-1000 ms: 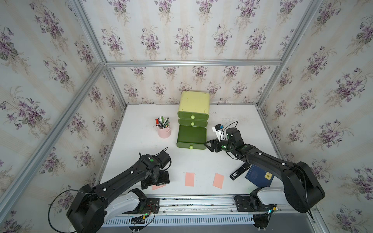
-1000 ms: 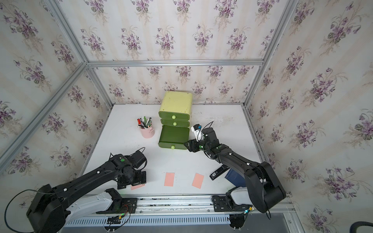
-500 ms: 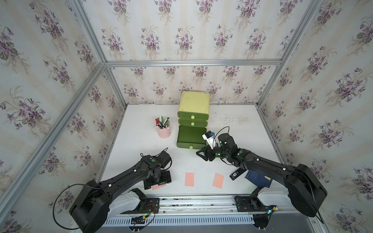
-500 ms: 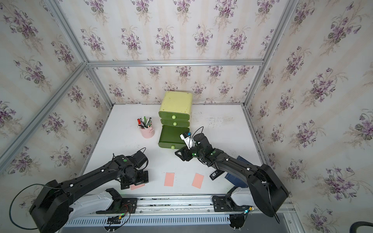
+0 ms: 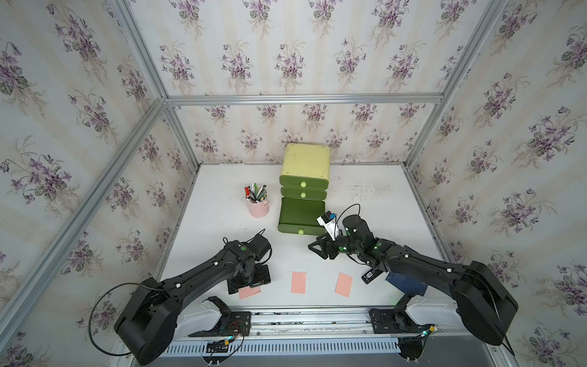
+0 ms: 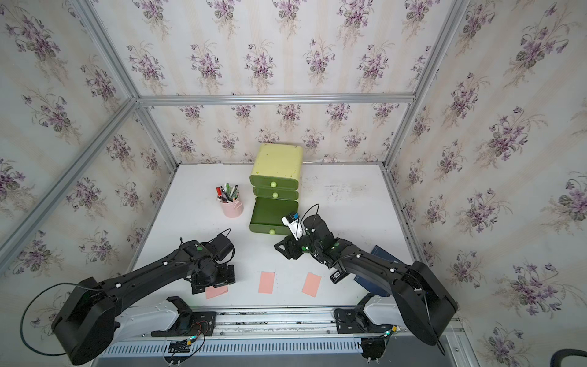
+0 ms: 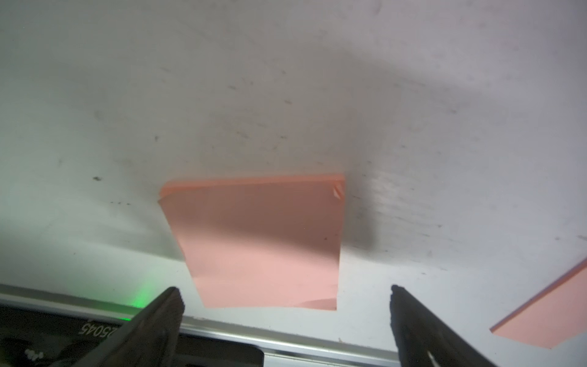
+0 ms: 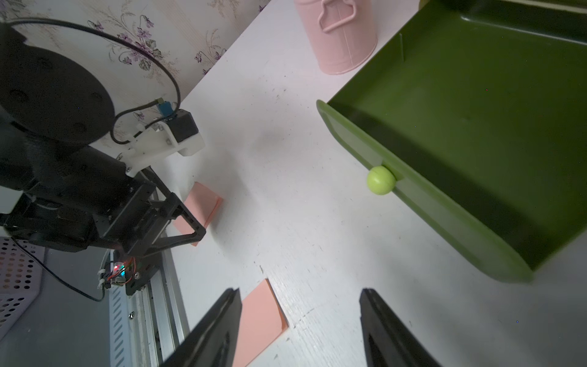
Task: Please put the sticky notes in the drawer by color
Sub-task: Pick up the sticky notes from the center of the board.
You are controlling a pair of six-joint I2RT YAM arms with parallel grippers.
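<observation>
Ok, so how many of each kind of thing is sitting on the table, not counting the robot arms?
Pink sticky notes: 3
Drawer chest: 1
Pink pen cup: 1
Blue book: 1
Small black gadget: 1
Total: 7

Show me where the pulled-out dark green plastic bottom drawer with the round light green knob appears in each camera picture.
In both top views: the dark green bottom drawer sits mid-table, pulled out of the pale yellow-green chest.
Left wrist: not in it.
Right wrist: seen close up, with its round knob, beside the pink pen cup.
Shared landmark: the salmon pink sticky note under the left gripper, in all four pictures.
</observation>
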